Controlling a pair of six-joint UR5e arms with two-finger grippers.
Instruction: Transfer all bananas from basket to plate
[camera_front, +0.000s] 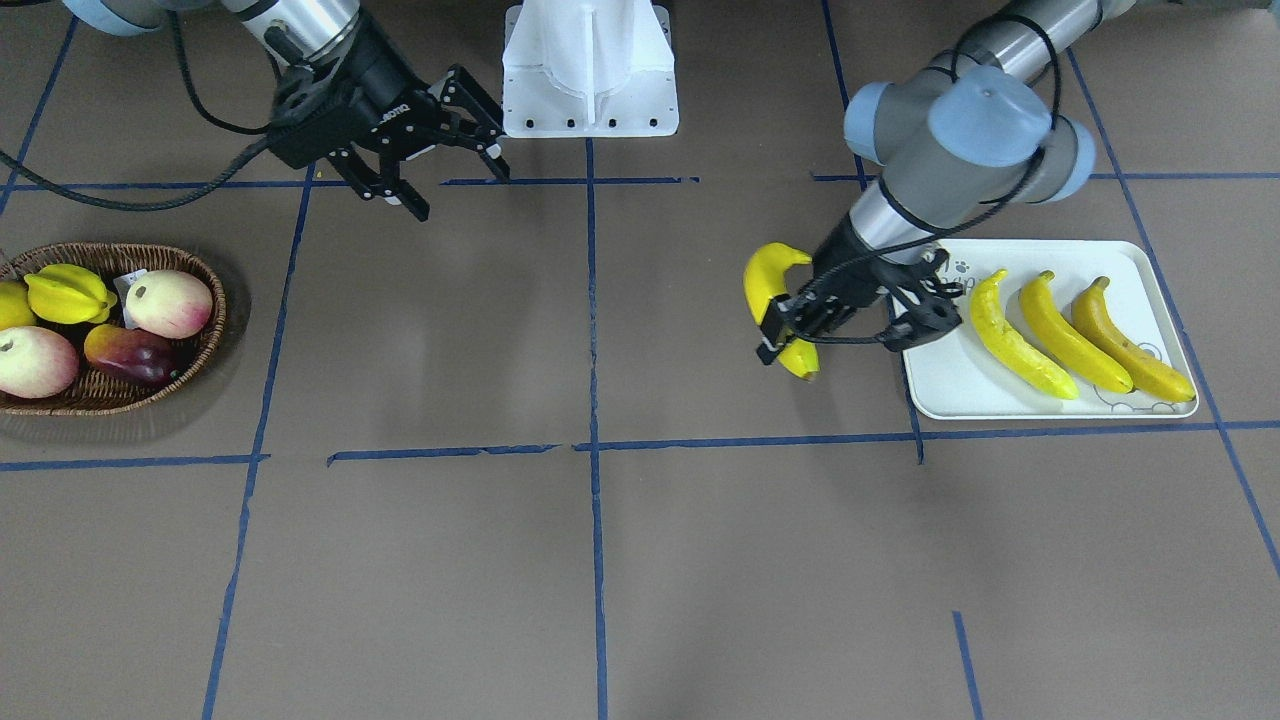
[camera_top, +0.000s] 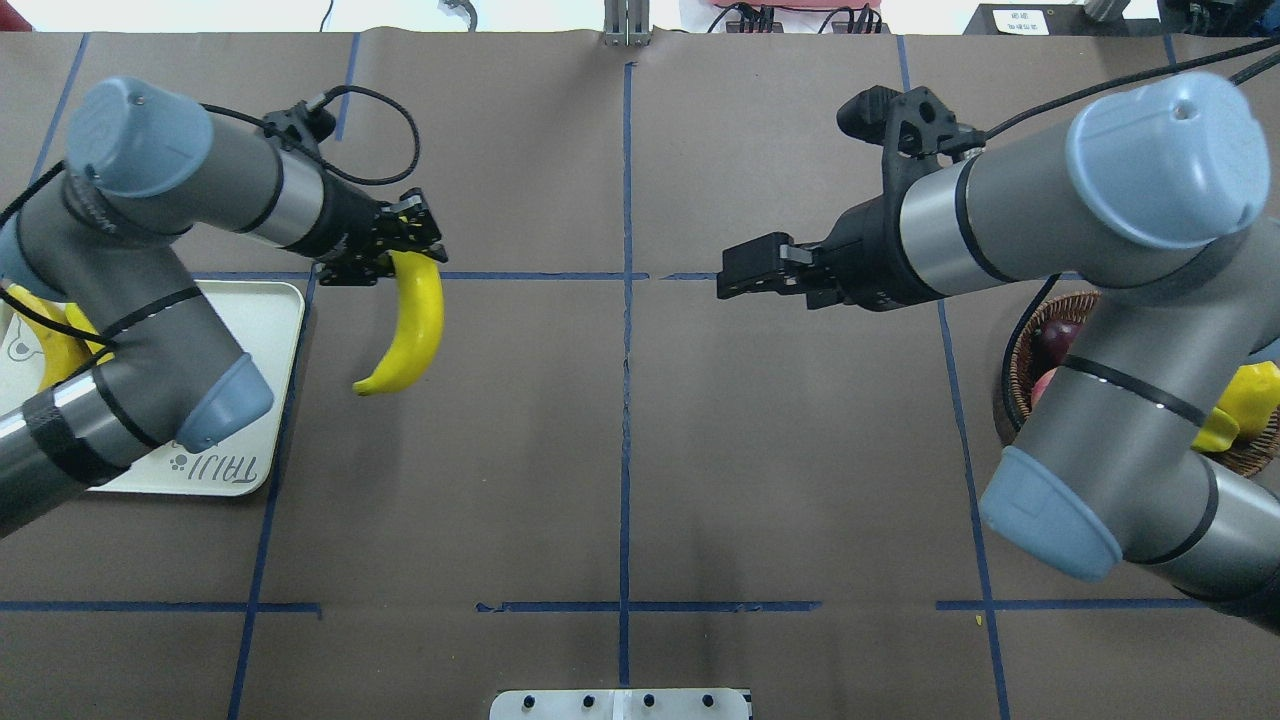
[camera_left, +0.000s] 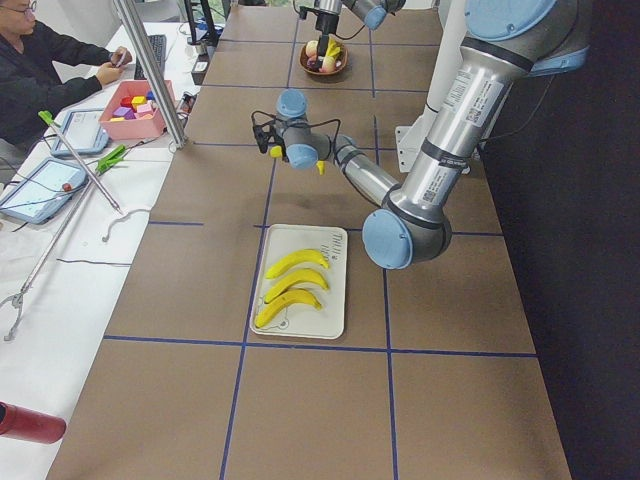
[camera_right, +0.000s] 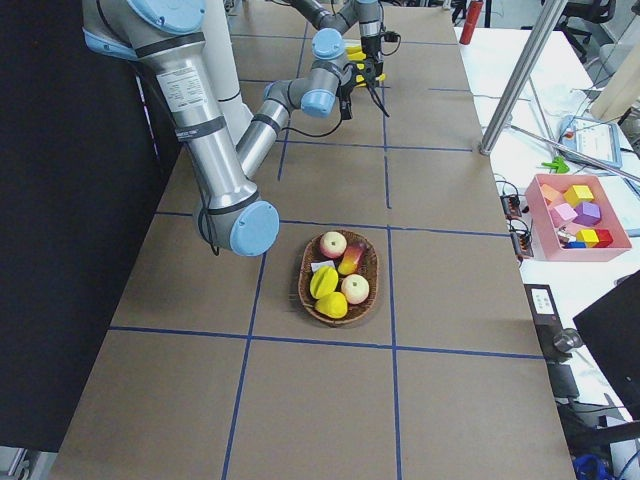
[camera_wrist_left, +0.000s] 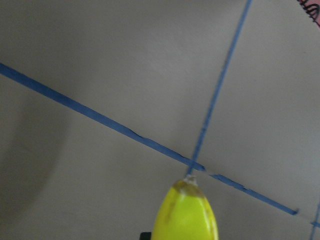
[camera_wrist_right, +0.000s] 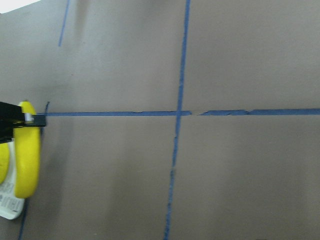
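My left gripper (camera_front: 788, 325) is shut on a bright yellow banana (camera_front: 772, 290) and holds it above the table, just beside the plate's inner short edge. It shows in the overhead view (camera_top: 400, 250) with the banana (camera_top: 412, 325) hanging from it. The banana's tip fills the bottom of the left wrist view (camera_wrist_left: 185, 217). The off-white plate (camera_front: 945, 390) carries three bananas side by side (camera_front: 1015, 340), (camera_front: 1070, 335), the outermost one duller and golden-brown (camera_front: 1130, 345). My right gripper (camera_front: 458, 188) is open and empty, high near the robot's base. The wicker basket (camera_front: 205, 275) shows no banana.
The basket holds two pink-white peaches (camera_front: 168, 303), a yellow starfruit (camera_front: 68, 293) and a dark red-orange fruit (camera_front: 130, 353). The white robot base (camera_front: 590, 70) stands at the table's back middle. Blue tape lines cross the brown table.
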